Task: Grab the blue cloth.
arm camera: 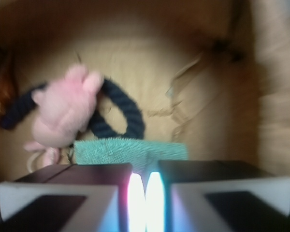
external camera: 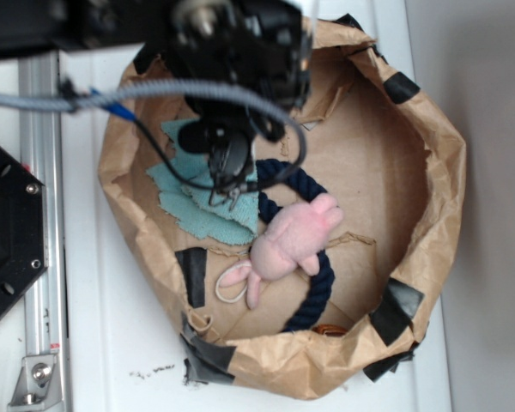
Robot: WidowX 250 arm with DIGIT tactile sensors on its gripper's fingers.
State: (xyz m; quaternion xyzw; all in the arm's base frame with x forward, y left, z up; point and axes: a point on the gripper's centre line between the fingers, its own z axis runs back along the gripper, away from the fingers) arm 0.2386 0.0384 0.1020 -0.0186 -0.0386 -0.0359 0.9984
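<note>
Gripper (external camera: 227, 193) low over blue cloth (external camera: 197, 202) in paper-lined basket (external camera: 446, 197), exterior view.
Left to right: black mount at far left edge; cloth spread flat by basket's left wall, gripper directly above its right part; navy rope ring (external camera: 313, 257) mid-floor, pink plush toy (external camera: 292, 240) lying across it, touching cloth's right edge. Wrist view: fingers (arm camera: 130, 198) nearly pressed together, thin bright gap only, nothing visibly pinched; cloth (arm camera: 130, 151) just beyond tips.

Gripper over the blue cloth in a paper-lined basin

The gripper (external camera: 227, 190) hangs above the blue cloth (external camera: 208, 206) near the brown paper basin's (external camera: 442, 215) left wall; beside it, a pink plush toy (external camera: 290, 240) lies across a navy rope ring (external camera: 324, 287).
</note>
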